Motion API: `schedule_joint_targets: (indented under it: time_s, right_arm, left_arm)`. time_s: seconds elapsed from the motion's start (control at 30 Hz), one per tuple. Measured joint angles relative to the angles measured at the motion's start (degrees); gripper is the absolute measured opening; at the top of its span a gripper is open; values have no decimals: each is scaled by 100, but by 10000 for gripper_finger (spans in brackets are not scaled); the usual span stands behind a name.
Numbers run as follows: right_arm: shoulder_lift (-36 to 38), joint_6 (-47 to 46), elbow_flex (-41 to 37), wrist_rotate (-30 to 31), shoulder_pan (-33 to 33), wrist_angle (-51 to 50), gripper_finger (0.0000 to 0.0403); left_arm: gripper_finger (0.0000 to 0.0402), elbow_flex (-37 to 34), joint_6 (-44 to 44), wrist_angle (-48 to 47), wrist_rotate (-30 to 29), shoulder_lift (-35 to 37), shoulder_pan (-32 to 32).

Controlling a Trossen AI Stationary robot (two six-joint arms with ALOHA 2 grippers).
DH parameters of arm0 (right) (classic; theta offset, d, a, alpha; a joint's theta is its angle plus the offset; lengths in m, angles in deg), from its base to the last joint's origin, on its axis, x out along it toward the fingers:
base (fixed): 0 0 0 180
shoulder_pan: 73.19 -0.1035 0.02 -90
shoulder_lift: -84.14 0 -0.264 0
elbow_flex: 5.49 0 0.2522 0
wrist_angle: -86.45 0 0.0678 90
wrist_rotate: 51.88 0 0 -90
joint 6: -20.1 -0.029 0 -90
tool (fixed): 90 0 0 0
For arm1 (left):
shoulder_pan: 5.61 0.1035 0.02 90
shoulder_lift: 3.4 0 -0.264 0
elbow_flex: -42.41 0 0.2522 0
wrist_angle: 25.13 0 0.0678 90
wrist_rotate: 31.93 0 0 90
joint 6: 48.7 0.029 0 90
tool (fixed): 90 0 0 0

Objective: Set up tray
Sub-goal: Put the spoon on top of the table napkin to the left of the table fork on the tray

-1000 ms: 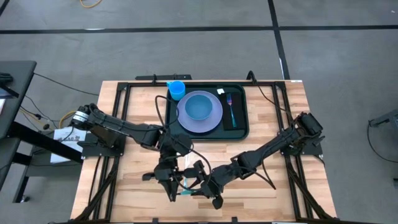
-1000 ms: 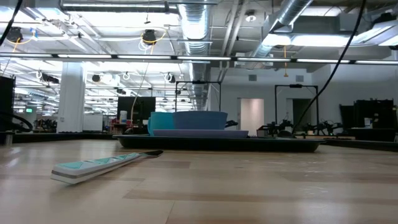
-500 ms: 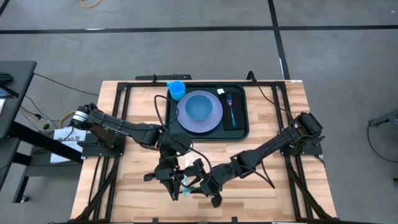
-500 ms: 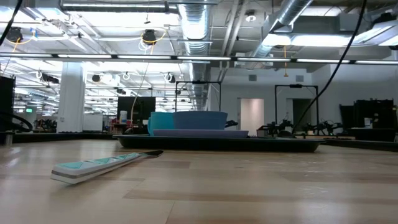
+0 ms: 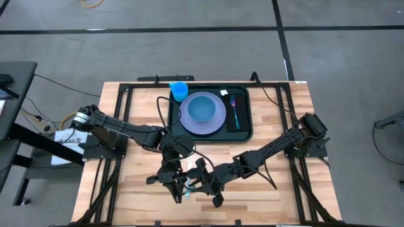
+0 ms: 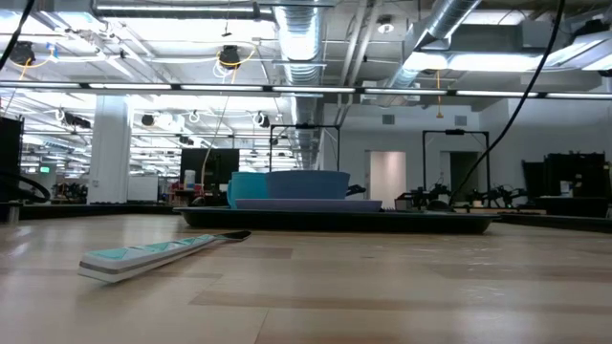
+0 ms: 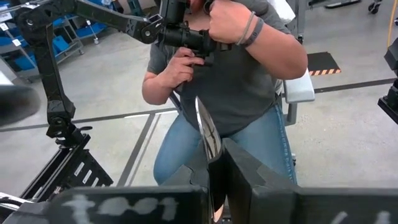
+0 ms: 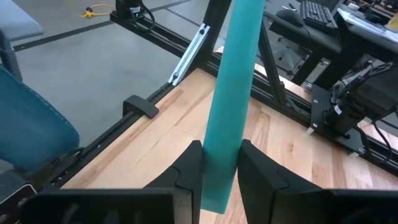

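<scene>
A knife with a teal handle [image 8: 233, 93] and a shiny metal blade [image 7: 208, 134] is held between my two grippers above the table's near middle. In the high view my left gripper [image 5: 172, 183] and my right gripper [image 5: 203, 184] face each other closely, and a bit of the teal handle [image 5: 187, 194] shows between them. Both are shut on the knife. The dark tray [image 5: 246, 133] lies at the far middle. It carries a lavender plate [image 5: 218, 123] with a blue bowl [image 5: 202, 108], a blue cup [image 5: 179, 91], and a black napkin [image 5: 230, 120] with a fork [image 5: 234, 107]. My left gripper [image 7: 214, 180] pinches the metal blade [image 7: 211, 155] between its two fingers, and the blade's free part juts out past them. The knife is clear of the table. My right gripper [image 8: 221, 177] pinches the teal handle [image 8: 224, 155] between its two fingers, near one end. Most of the handle stretches away beyond the fingertips, well above the wood.
A flat white-and-teal strip [image 6: 153, 256] lies on the wood in the low view, nearer than the tray [image 6: 335, 220]. A person in a grey shirt [image 7: 236, 81] sits beyond the near edge. Black frame rails [image 5: 120, 113] run along the table's sides.
My right arm has barely moved, and stays near my left gripper. The knife has stayed between both grippers.
</scene>
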Motion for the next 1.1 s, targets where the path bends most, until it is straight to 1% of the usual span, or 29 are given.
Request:
schedule_joint_targets:
  time_s: [0.13, 0.3, 0.4, 0.67, 0.87, 0.97, 1.1]
  right_arm:
    - [-2, -21, 0, 51, -4, 1, 65]
    - [-4, -24, 4, 253, 0, 44, 65]
    - [-9, -60, 11, 297, -4, 52, 65]
    - [-9, -221, 11, 351, -13, -76, 65]
    - [-9, -561, 11, 748, -11, -344, 65]
    - [-7, -815, 11, 907, 25, -461, 65]
    - [-7, -1334, 11, 1203, 103, -718, 65]
  left_arm:
    - [10, 0, -58, 30, -49, 2, 0]
    - [45, 13, -151, 140, -270, 70, 23]
    - [64, 13, -410, 174, -327, 111, 24]
    - [106, 13, -1272, 327, -768, 265, 20]
    - [146, 11, -1663, 111, -1588, 612, -24]
    - [160, 11, -1770, -39, -2000, 896, -45]
    - [166, 11, -1960, -306, -2862, 1316, -95]
